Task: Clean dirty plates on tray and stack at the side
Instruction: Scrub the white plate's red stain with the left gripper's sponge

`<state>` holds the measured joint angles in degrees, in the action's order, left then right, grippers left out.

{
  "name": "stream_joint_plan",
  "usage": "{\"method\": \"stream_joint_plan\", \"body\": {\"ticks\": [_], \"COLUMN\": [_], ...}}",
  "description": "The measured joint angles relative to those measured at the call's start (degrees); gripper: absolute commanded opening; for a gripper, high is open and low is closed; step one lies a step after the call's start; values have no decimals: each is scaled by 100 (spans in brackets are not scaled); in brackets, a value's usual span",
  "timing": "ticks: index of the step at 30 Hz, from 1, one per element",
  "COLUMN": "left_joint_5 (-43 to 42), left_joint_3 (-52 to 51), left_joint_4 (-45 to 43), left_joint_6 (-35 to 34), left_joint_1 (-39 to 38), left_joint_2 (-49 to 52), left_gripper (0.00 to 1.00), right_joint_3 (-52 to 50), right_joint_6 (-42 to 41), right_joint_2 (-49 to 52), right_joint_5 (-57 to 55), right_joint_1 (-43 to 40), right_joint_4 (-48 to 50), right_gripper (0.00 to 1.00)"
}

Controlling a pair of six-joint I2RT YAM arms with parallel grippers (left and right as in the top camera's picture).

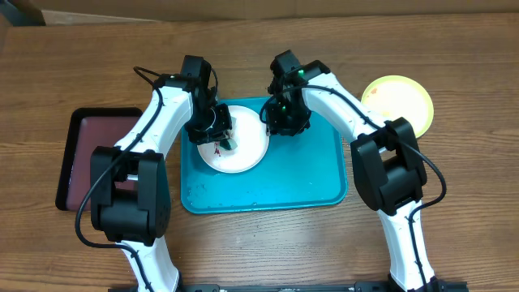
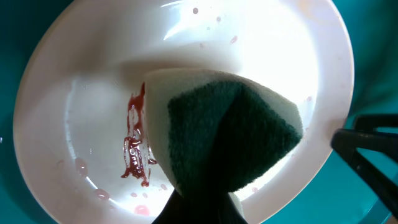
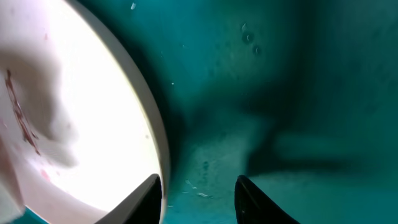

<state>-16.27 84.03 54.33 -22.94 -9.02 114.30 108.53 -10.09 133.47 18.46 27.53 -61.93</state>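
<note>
A white plate (image 1: 242, 156) lies on the turquoise tray (image 1: 308, 182), with a red smear (image 2: 134, 149) left of its centre. My left gripper (image 1: 217, 128) is shut on a green and cream sponge (image 2: 230, 130), which rests on the plate (image 2: 68, 112) just right of the smear. My right gripper (image 1: 285, 120) stands open at the plate's right rim. In the right wrist view its gripper (image 3: 198, 193) has one finger over the plate's edge (image 3: 74, 93) and the other over bare tray (image 3: 280, 81), holding nothing. A yellow-green plate (image 1: 397, 104) sits on the table, right of the tray.
A smaller black tray with a maroon inside (image 1: 89, 154) lies on the wooden table left of the turquoise one. Small wet specks dot the tray floor (image 1: 243, 191) in front of the plate. The right arm's black finger (image 2: 367, 149) shows beside the plate's rim.
</note>
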Motion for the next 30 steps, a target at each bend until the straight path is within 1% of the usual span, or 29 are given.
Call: {"method": "stream_joint_plan", "body": {"ticks": [2, 5, 9, 12, 14, 16, 23, 26, 28, 30], "left_joint_5": [2, 2, 2, 0, 2, 2, 2, 0, 0, 0], "left_joint_3": [-39, -116, -166, -184, -188, -190, -192, -192, -192, -192], "left_joint_4": [-2, -2, 0, -2, -9, -13, -17, -17, -17, -17], "left_joint_6": [-90, -157, -212, -225, -229, -243, -247, -245, -245, -245], "left_joint_1": [0, 0, 0, 0, 0, 0, 0, 0, 0, -2], "left_joint_2": [0, 0, 0, 0, 0, 0, 0, 0, 0, 0], "left_gripper": [4, 5, 4, 4, 4, 4, 4, 4, 4, 4], "right_joint_3": [2, 0, 0, -4, -50, -151, -280, -286, -291, -295], "right_joint_6": [660, 1244, 1582, 1650, 1631, 1576, 1014, 741, 518, 299], "right_joint_2": [0, 0, 0, 0, 0, 0, 0, 0, 0, 0], "right_joint_5": [-17, -52, -70, -70, -72, -70, -68, -83, -87, -94], "right_joint_1": [-17, 0, 26, 28, 31, 31, 52, 103, 155, 201], "right_joint_4": [133, 280, 319, 385, 466, 557, 756, 787, 780, 752], "right_gripper": [40, 38, 38, 38, 38, 34, 26, 20, 18, 10]}}
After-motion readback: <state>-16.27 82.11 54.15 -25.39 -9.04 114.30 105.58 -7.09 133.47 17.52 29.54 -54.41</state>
